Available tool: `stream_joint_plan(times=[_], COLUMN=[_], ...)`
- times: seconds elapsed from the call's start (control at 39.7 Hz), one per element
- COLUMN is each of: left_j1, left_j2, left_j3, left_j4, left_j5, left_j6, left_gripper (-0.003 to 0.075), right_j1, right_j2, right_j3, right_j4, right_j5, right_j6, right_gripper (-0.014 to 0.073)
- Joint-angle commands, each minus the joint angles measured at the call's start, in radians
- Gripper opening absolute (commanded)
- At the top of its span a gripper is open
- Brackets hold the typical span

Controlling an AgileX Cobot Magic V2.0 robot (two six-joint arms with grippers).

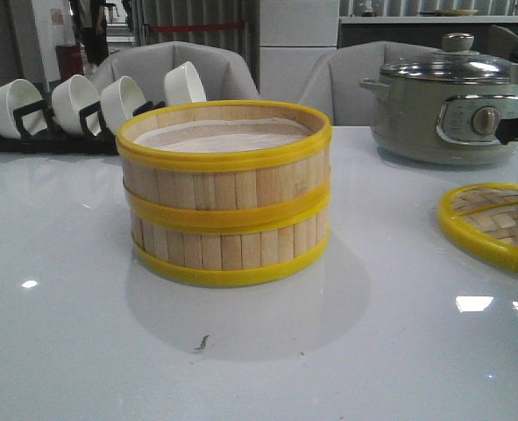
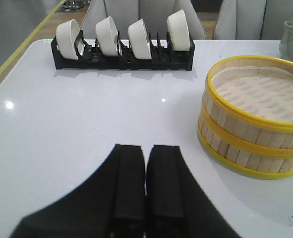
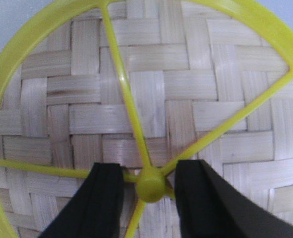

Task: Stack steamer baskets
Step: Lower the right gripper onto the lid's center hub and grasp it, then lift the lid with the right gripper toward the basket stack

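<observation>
**Mia:** Right gripper (image 3: 150, 186) first. What is it doing?

**Ben:** It hangs over the flat woven lid (image 1: 495, 224). Its two black fingers are apart, one on each side of the little yellow knob (image 3: 150, 184). I can't tell if they touch the knob. I don't think it has been squeezed yet.

**Mia:** And the left gripper (image 2: 146, 183)?

**Ben:** Its fingers are close together but not fully shut. It sits above the white table (image 1: 66, 333), near the baskets but not touching them.

**Mia:** Where are the steamer baskets (image 1: 225, 197)?

**Ben:** In the middle of the table. One sits right on top of the other. The yellow rims line up all the way round, and the top one shows its pale paper inside.

**Mia:** So the stacking is done?

**Ben:** I think so. Both baskets are in one neat pile. The lid lies off to the right side, away from the pile. Maybe it goes on top next, but that is just my guess.

**Mia:** Anything else around?

**Ben:** White bowls in a black rack (image 2: 124, 42) at the back, and a grey pot (image 1: 451, 105).
</observation>
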Motion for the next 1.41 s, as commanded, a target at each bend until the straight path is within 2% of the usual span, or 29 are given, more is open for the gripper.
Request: stream_joint_plan(times=[0.0, 0.05, 0.13, 0.3, 0.73, 1.13, 1.39], left_j1=[-0.006, -0.006, -0.006, -0.006, -0.006, -0.006, -0.006], left_j2=[0.012, 0.012, 0.012, 0.012, 0.012, 0.012, 0.012], left_j3=[-0.028, -0.028, -0.028, -0.028, -0.028, -0.028, -0.028], left_j4=[-0.004, -0.004, -0.004, -0.004, -0.004, -0.004, -0.004], left_j5=[-0.085, -0.085, -0.085, -0.085, -0.085, -0.085, -0.085], left_j6=[-0.005, -0.005, -0.005, -0.005, -0.005, -0.005, -0.005], left_gripper=[0.0085, 0.0085, 0.0085, 0.0085, 0.0085, 0.0085, 0.0085], right_j1=[-0.005, -0.005, -0.005, -0.005, 0.02, 0.139, 0.28], right_j2=[-0.054, -0.054, -0.054, -0.054, -0.081, -0.097, -0.097], right_j3=[-0.033, -0.033, -0.033, -0.033, -0.076, -0.381, -0.536], right_j4=[0.0, 0.0, 0.0, 0.0, 0.003, 0.005, 0.014], right_j5=[-0.035, -0.035, -0.032, -0.012, 0.045, 0.268, 0.296], right_j6=[0.005, 0.005, 0.005, 0.005, 0.005, 0.005, 0.005], right_gripper=[0.0365, 0.0349, 0.028, 0.0022, 0.0029, 0.0029, 0.0029])
